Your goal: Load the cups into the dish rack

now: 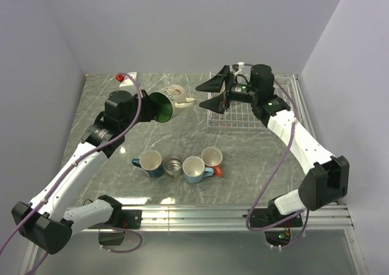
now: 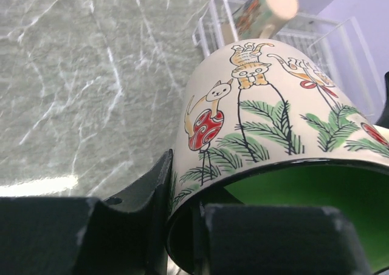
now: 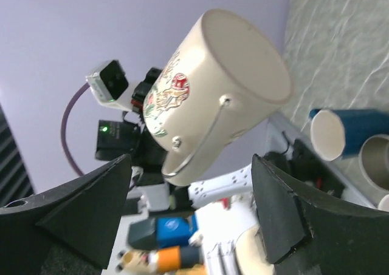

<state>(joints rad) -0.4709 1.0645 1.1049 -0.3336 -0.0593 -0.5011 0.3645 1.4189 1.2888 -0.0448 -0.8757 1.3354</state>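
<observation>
My left gripper (image 1: 146,103) is shut on the rim of the white mug with green inside (image 1: 169,104) and holds it on its side above the table, mouth toward the arm. In the left wrist view one finger is outside the wall and one inside (image 2: 194,226), and the mug (image 2: 273,117) shows cats and pine sprigs. My right gripper (image 1: 214,93) is open and empty at the left end of the white wire dish rack (image 1: 240,122), facing the mug (image 3: 225,93). The dark blue (image 1: 150,163), grey metallic (image 1: 173,165), light blue (image 1: 194,169) and orange (image 1: 213,158) mugs stand in a row. The cream mug is in the rack.
A small red and white object (image 1: 126,78) lies at the back left corner. Grey walls close the back and both sides. The rack's corner (image 2: 213,20) shows beyond the held mug. The dark blue mug (image 3: 346,129) also shows in the right wrist view.
</observation>
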